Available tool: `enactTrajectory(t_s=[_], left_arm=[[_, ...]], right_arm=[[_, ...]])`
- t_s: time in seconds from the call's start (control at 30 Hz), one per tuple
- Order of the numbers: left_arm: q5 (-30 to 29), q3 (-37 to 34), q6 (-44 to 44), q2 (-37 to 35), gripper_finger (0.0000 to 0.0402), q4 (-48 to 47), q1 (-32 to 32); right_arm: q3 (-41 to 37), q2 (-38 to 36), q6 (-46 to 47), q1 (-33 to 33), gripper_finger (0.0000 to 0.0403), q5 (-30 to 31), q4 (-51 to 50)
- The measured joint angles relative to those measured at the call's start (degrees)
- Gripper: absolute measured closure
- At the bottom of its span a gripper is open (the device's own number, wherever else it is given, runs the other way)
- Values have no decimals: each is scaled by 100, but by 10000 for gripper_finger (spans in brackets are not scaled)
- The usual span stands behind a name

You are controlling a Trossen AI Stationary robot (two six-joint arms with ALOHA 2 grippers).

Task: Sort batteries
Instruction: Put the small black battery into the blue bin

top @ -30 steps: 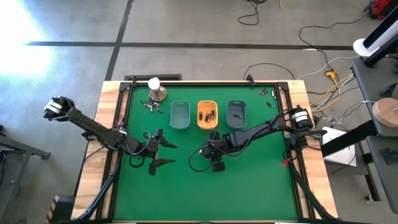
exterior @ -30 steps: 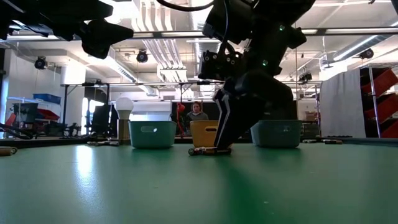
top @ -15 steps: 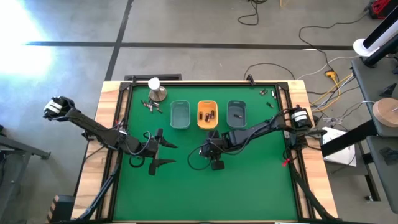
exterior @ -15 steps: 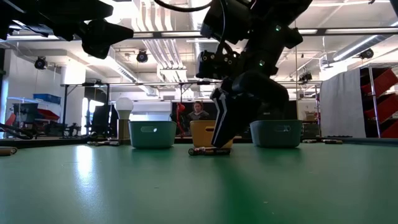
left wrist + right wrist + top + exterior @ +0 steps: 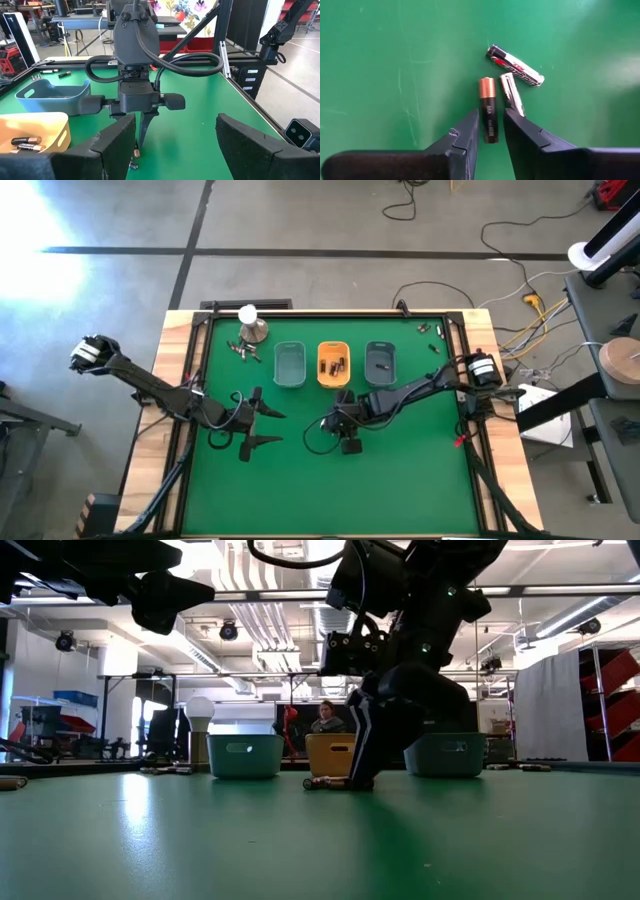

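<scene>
Right gripper is down on the green table mat, its fingers slightly open around a black copper-capped battery; two silvery batteries lie just beside it. Behind stand three small plastic trays: the orange middle tray holds several batteries, the right blue-grey tray holds one or two, and I cannot tell whether the left teal tray holds any. Left gripper hangs wide open, holding nothing, left of centre.
</scene>
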Motion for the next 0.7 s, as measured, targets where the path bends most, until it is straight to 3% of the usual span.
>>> enactTrajectory(t_s=[0.7], left_arm=[[0,0,0,0,149,0,0]], right_arm=[[-164,423,335,203,351,26,6]])
